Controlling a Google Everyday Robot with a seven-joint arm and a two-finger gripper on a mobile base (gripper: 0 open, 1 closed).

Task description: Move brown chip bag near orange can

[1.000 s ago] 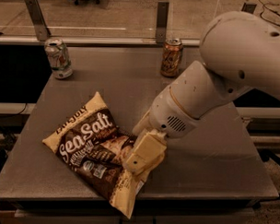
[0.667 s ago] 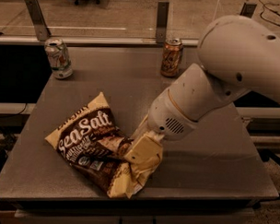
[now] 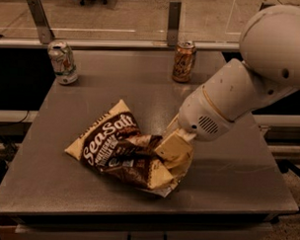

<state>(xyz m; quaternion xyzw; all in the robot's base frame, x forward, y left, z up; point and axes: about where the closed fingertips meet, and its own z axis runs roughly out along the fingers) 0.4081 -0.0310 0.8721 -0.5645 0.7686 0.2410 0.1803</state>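
Note:
The brown chip bag [image 3: 108, 144], dark brown with cream ends and white "Sea Salt" lettering, lies crumpled in the middle of the grey table [image 3: 236, 184]. My gripper [image 3: 171, 151] comes down from the big white arm at the right. It is shut on the bag's right end, which is bunched and raised under the cream fingers. The orange can [image 3: 183, 61] stands upright at the table's back edge, well behind the bag and slightly to its right, apart from it.
A white-and-green can [image 3: 63, 63] stands upright at the back left corner of the table. A rail with metal posts [image 3: 174, 21] runs behind the table. The table's front edge lies just below the bag.
The gripper has pulled the bag's right end toward the back right. The whole bag has shifted that way and crumpled more. Both cans stayed put.

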